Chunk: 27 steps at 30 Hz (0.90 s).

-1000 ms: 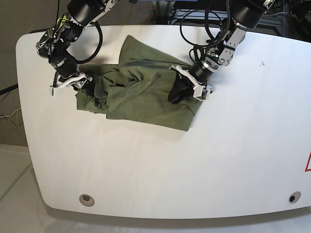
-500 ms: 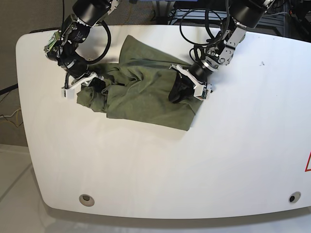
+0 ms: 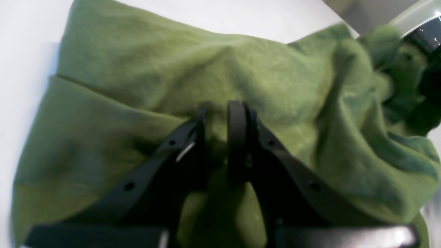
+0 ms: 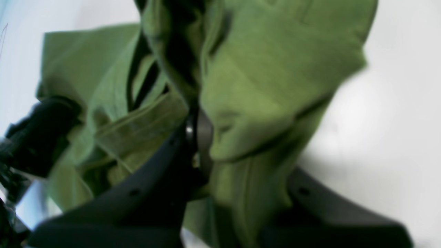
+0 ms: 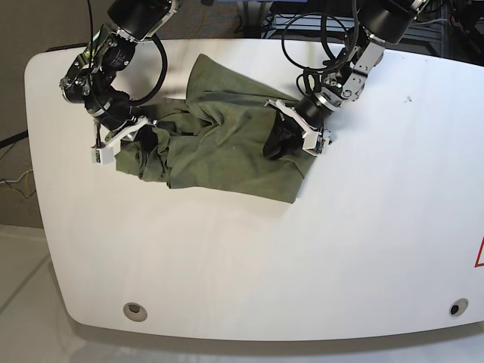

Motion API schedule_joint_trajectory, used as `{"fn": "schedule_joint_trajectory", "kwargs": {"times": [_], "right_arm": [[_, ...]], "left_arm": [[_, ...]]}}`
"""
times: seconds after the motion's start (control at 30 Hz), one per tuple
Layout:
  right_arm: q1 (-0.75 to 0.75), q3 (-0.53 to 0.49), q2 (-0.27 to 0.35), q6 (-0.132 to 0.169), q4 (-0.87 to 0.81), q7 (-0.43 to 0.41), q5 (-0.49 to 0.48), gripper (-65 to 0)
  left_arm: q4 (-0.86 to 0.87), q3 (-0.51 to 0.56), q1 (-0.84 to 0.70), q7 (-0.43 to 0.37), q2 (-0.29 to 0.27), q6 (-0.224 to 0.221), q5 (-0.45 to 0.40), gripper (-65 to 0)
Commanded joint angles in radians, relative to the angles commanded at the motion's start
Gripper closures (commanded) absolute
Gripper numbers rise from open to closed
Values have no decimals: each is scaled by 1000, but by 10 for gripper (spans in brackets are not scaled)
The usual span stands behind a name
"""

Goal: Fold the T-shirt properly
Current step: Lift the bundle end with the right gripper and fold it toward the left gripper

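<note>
The olive-green T-shirt (image 5: 227, 147) lies crumpled on the white table (image 5: 302, 249), bunched at its left end and flatter toward the right. My left gripper (image 5: 278, 144) presses on the shirt's right part. In the left wrist view, that gripper (image 3: 217, 113) is nearly shut, with a fold of the T-shirt (image 3: 241, 69) pinched between its fingers. My right gripper (image 5: 144, 138) is at the bunched left end. The blurred right wrist view shows it (image 4: 196, 134) shut on a hemmed fold of the T-shirt (image 4: 275, 69).
The table's rounded left edge (image 5: 34, 151) is close to the right arm. Two dark round fittings (image 5: 135, 310) (image 5: 454, 308) sit near the front edge. A red mark (image 5: 479, 253) shows at the far right. Cables hang behind the table at the back.
The right gripper has shifted right and down, dragging the shirt's left end into a tighter bunch. The left gripper has stayed almost still on the right part.
</note>
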State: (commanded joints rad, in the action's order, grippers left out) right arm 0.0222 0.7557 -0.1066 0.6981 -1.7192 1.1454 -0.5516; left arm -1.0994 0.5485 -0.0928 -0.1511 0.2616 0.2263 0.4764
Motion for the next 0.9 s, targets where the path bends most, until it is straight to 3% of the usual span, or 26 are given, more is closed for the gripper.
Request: {"fn": "schedule_joint_trajectory", "kwargs": {"times": [0.43, 0.77, 0.9], "right_arm": [[17, -80, -21, 0, -172, 127, -118, 0], [17, -233, -35, 0, -186, 123, -160, 0], [20, -301, -35, 0, -184, 121, -158, 0]], "left_arm": [[0, 0, 6, 0, -2, 0, 0, -73], [-83, 3, 9, 2, -6, -2, -3, -75], [-129, 9, 9, 3, -6, -41, -5, -77]]}}
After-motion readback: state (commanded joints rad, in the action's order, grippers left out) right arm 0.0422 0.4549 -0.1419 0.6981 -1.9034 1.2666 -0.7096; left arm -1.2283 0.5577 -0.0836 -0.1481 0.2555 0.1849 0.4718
